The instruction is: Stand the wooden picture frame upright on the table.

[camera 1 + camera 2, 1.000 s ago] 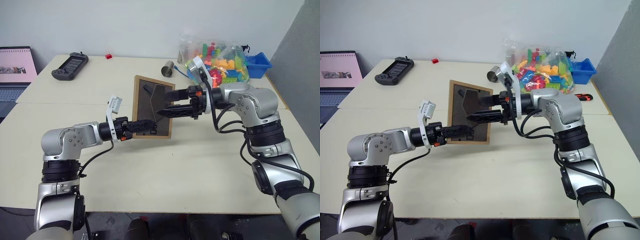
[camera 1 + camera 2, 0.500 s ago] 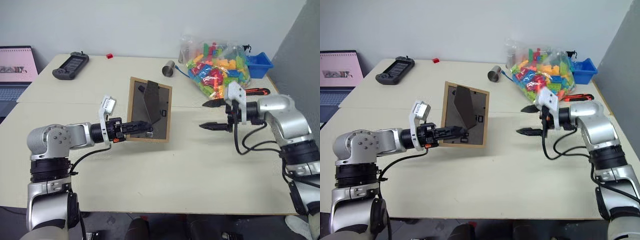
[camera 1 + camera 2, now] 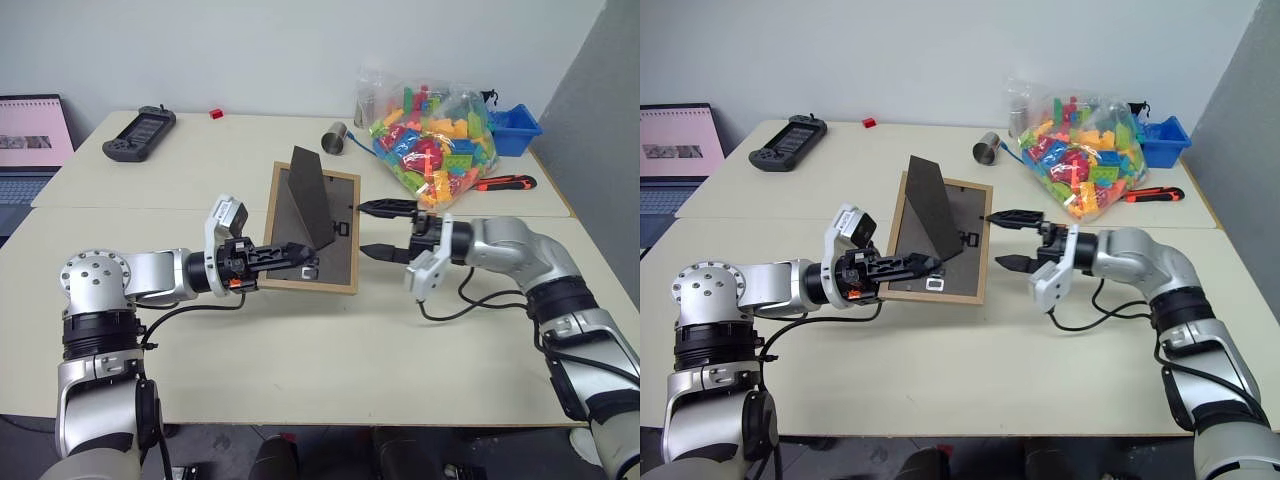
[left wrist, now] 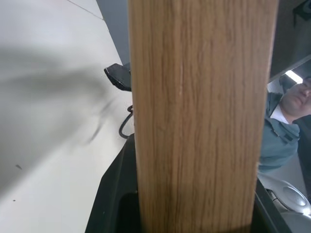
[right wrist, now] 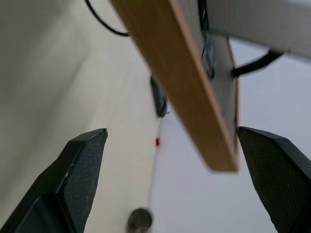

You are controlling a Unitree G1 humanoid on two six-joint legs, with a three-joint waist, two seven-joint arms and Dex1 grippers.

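Observation:
The wooden picture frame (image 3: 340,250) is held tilted over the table (image 3: 300,350), its dark back facing me. Its dark stand flap (image 3: 308,195) sticks up from the back. My left gripper (image 3: 297,254) is shut on the frame's lower left part, and the light-wood edge (image 4: 199,111) runs between its fingers in the left wrist view. My right gripper (image 3: 386,229) is open just to the right of the frame, not touching it. In the right wrist view its fingers (image 5: 73,179) stand wide apart with the frame's edge (image 5: 180,82) ahead of them.
At the back of the table lie a black game console (image 3: 140,132), a small red block (image 3: 215,113), a metal cup (image 3: 335,138), a bag of coloured bricks (image 3: 435,135), a blue bin (image 3: 515,130) and an orange cutter (image 3: 500,183). A laptop (image 3: 30,150) is far left. A person (image 4: 286,121) is in the left wrist view.
My right gripper left the frame's back, swung out to the right, then came back beside the frame's right edge, rolled over. The frame has tipped back and its stand flap now sticks up.

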